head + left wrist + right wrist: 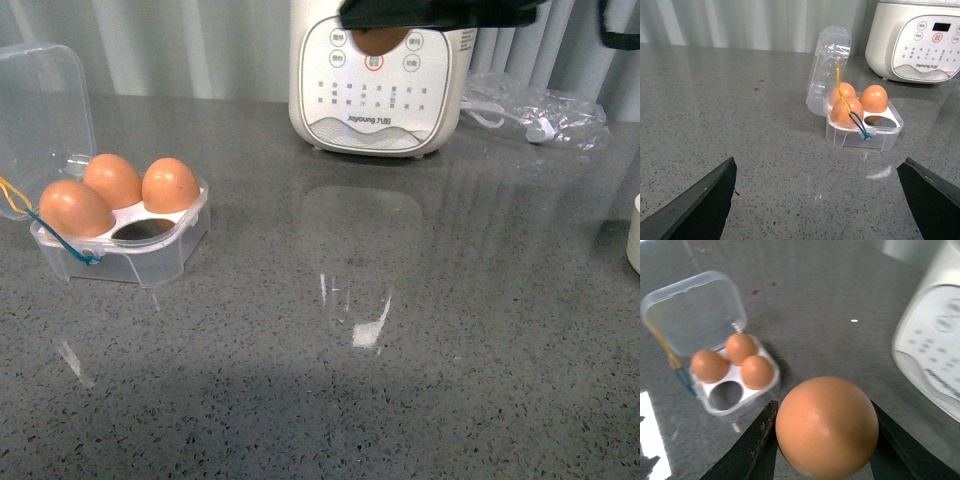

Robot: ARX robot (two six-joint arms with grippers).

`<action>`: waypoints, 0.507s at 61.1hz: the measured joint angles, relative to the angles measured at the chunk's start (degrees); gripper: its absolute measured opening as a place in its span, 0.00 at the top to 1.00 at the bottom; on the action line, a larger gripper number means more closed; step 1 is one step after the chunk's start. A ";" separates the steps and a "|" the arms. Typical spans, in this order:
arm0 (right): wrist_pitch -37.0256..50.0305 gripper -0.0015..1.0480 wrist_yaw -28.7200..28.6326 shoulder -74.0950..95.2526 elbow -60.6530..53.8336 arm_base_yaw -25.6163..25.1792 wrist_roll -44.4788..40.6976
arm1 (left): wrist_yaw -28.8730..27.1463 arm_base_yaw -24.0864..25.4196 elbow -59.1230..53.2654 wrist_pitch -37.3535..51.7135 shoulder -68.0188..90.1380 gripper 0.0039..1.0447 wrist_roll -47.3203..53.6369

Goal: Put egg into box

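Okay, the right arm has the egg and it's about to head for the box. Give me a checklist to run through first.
1. Grip on the egg: ok, it sits between both fingers of the right gripper.
2. The box has its lid open: ok, tilted back off the cells.
3. A free cell: ok, one is empty and three are filled.
4. The elastic loops are off that cell: ok, they hang at the box's corner.
5. The left gripper is out of the way: ok, open, empty and back from the box.
6. Grip firmness: cannot tell.
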 joint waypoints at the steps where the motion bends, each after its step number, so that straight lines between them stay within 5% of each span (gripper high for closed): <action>1: -0.33 0.59 -0.24 0.24 0.20 0.35 -0.31 | 0.00 0.00 0.00 0.00 0.00 0.06 0.00; 31: -7.61 0.59 -6.73 4.33 2.51 6.88 -6.95 | 0.00 0.00 0.00 0.00 0.00 0.06 0.00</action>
